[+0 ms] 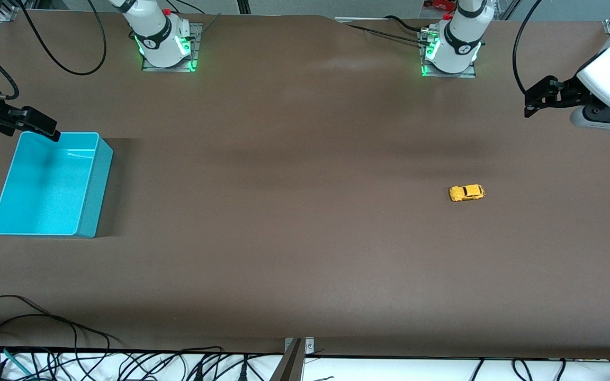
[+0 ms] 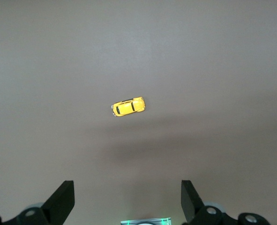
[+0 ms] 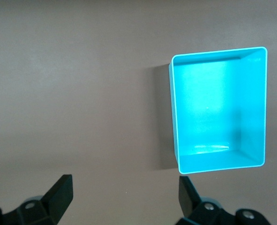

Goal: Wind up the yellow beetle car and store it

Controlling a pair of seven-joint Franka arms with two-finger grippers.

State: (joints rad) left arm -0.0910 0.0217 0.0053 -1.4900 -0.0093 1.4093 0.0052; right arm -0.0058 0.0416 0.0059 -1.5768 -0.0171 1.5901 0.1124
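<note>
Bright-yellow beetle car (image 1: 466, 193) with dark windows – plain brown table (image 1: 294, 227) – solid turquoise bin (image 1: 90, 188), paler inside; black grippers on white arms, bases glowing green.

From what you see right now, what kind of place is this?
Probably a robotics lab bench, not a home. Two arms are bolted to a brown table; loose cables run along its edge nearest the front camera. The only props are a car and a turquoise bin. Both pincers hang open above the table.
</note>
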